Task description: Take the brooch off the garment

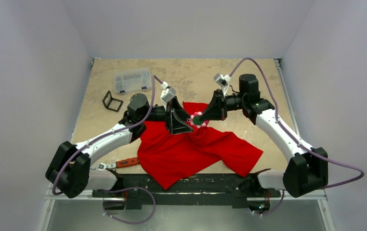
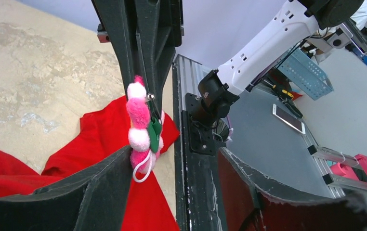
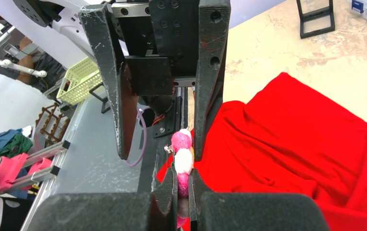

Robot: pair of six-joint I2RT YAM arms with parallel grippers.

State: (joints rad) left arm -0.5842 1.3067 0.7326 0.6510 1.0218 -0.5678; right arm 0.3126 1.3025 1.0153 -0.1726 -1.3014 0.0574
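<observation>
We see the right gripper [image 3: 183, 185] with its jaws pinched tight on the small flower-shaped brooch of pink and white fuzzy petals [image 2: 139, 126], holding it up well above the large bright red cloth T-shirt [image 1: 186, 154], which lies crumpled on the beige speckled worktop [image 1: 196, 77]. The left gripper [image 2: 172, 161] faces it with jaws spread wide, one side right beside the brooch (whether they touch, we cannot tell).
</observation>
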